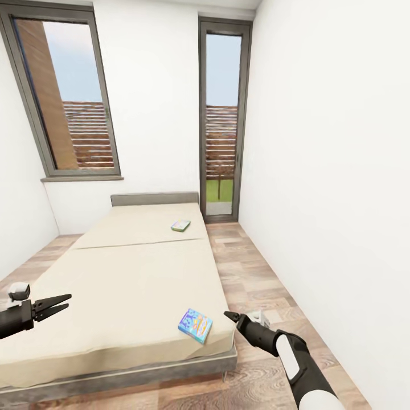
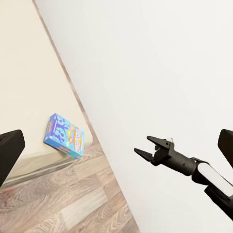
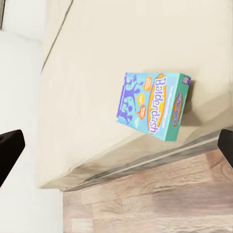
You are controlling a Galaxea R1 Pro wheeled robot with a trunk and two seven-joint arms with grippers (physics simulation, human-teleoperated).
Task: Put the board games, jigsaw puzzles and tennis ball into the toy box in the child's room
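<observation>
**Blue game at bed corner: edge grab looks best**

L to R. My left gripper (image 1: 61, 303) hovers over the near left part of the bed (image 1: 136, 267), jaws apart w/ nothing between them, well away from either game.

Mid-bed, far end near the headboard (image 1: 154, 199): green game (image 1: 180, 225) lying flat on the mattress, toward the window side. Small from here, cover unreadable.

Near right corner of the bed: blue game (image 1: 195, 325), flat, cover up, reads "Balderdash" in the right wrist view (image 3: 153, 104). It sits right at the mattress corner, one end at or a bit past the edge; can't tell if it overhangs.

Right of that, my right gripper (image 1: 230, 315) hangs just beside the blue game, off the bed's side over the floor (image 1: 267, 296). The left wrist view shows its jaws (image 2: 145, 147) parted and empty.

Handling, my guess: thin cardboard box, light, stiff enough to hold by one edge, glossy print so prob. a bit slippery. Lying flat on soft mattress means no room to get a jaw under from above. Best take: come in from the side at the corner end, one jaw over the cover, one under the base, pinch across the thin dimension near mid-edge so it doesn't pivot. Squeeze gently; the box could dent. Risk: a nudge knocks it off the corner onto the floor.
</observation>
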